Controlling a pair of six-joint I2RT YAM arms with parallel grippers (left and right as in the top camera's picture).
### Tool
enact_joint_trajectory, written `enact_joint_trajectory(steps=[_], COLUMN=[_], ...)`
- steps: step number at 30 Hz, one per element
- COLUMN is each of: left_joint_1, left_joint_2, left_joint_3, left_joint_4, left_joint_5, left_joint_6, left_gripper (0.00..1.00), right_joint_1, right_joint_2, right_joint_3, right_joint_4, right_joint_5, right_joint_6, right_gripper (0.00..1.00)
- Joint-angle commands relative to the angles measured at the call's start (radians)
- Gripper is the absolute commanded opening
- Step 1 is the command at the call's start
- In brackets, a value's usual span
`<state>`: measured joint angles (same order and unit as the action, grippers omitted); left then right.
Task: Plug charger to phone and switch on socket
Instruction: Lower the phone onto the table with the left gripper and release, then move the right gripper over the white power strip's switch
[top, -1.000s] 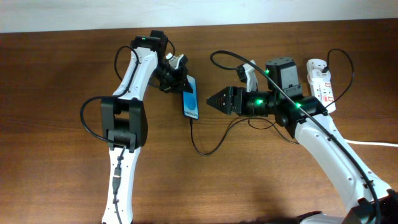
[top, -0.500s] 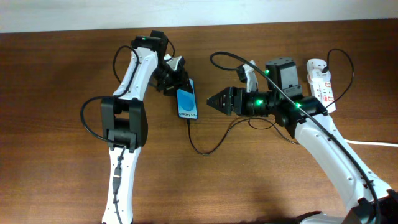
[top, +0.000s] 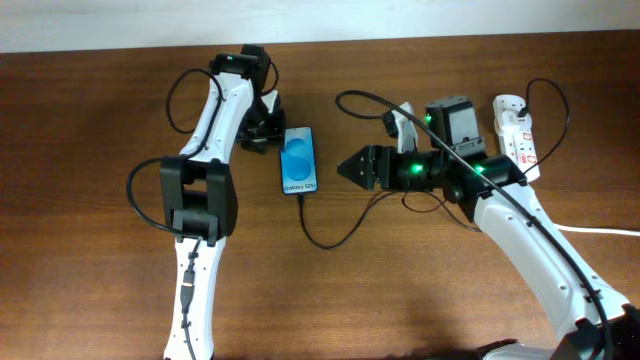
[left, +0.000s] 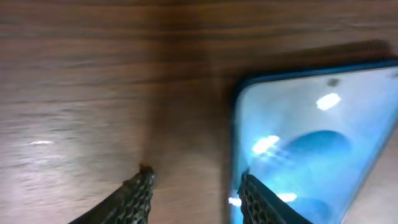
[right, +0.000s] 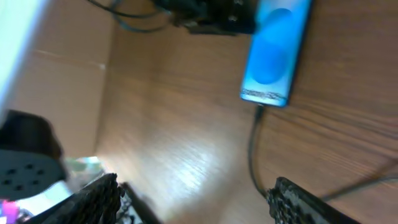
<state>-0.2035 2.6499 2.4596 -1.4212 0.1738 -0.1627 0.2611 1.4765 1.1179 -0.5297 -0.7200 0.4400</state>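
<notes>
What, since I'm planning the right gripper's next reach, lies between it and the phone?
Bare table between right gripper and phone, overhead view; the charger loops just below.

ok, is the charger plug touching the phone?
Touching. The right wrist view shows the charger plug meeting the bottom edge of the phone with no gap between them. The overhead view agrees.

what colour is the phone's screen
The phone has a lit blue screen, clearest in the overhead view.

overhead evenly lit and pretty sharp, both wrist views blurry, phone (left: 311, 155) screen glaring blue-white, shiny glare patch on table (right: 186, 168)
</notes>
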Motion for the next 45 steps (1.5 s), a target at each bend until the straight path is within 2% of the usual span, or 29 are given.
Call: enact_joint_trajectory(steps=[1,8,14,16,17,18,24,30,38,45], left_joint_1=[0.006,0.01,0.01,0.01,0.01,0.01,0.01,0.01,0.01,0.01], left_joint_2=[-0.076,-0.323,-0.473,-0.499,-0.507,-0.51,-0.509,-0.509,-0.509,-0.509], left_joint_3=[0.077,0.132,0.132,0.132,0.132,0.132,0.131,0.131,0.131,0.131], left_joint_4=[-0.028,-0.035,-0.062,-0.076,-0.085,-0.092,-0.137,-0.137,-0.137,-0.137], left_joint_5=[-0.123,-0.126,-0.126,-0.127,-0.127,-0.127,-0.13,-0.13,-0.13,-0.13], left_joint_6=[-0.009,-0.035,-0.035,-0.034,-0.034,-0.034,-0.034,-0.034,-0.034,-0.034], left_gripper=[0.49,0.52,0.57,0.64,0.75,1.0,0.99,0.99,0.99,0.99], right_joint_1=[-0.018,-0.14,-0.379,-0.479,-0.533,-0.585,-0.859,-1.019,-1.099,-1.085], right_joint_2=[-0.028,-0.112,-0.145,-0.145,-0.144,-0.141,-0.102,-0.022,0.112,0.309], right_joint_3=[0.05,0.278,0.44,0.452,0.452,0.452,0.452,0.452,0.452,0.452], right_joint_4=[-0.092,-0.393,-0.567,-0.595,-0.602,-0.606,-0.577,-0.533,-0.391,-0.218], right_joint_5=[0.168,0.361,0.403,0.388,0.384,0.385,0.362,0.361,0.342,0.194], right_joint_6=[-0.072,-0.122,-0.123,-0.162,-0.182,-0.183,-0.207,-0.208,-0.196,-0.197], right_gripper=[0.8,0.82,0.84,0.84,0.84,0.84,0.85,0.85,0.85,0.84])
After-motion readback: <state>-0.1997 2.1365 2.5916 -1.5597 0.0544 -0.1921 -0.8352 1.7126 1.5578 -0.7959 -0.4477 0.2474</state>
